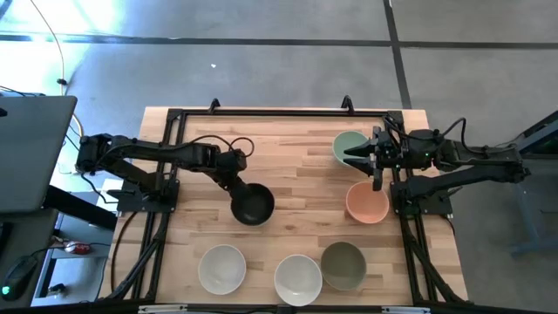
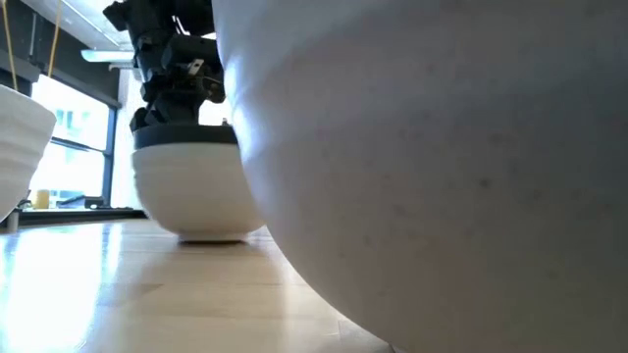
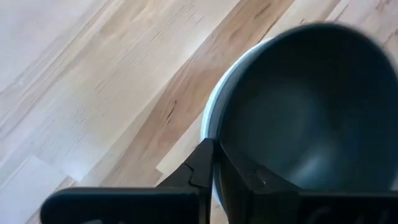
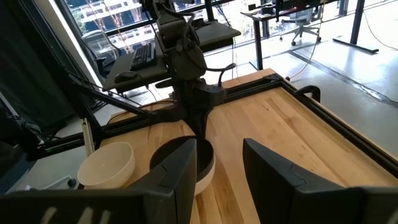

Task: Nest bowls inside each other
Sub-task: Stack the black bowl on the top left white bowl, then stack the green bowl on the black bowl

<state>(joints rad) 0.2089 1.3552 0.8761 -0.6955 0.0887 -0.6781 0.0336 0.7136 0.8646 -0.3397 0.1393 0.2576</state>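
2 arms | left fingers (image 3: 214, 163) pinch black bowl (image 1: 253, 206) rim | right fingers (image 4: 217, 163) part open

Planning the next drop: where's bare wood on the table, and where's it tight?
Free: middle strip between black bowl and peach bowl; far-left corner. Crowded: near edge, with two white bowls and olive bowl; right side by mint bowl.
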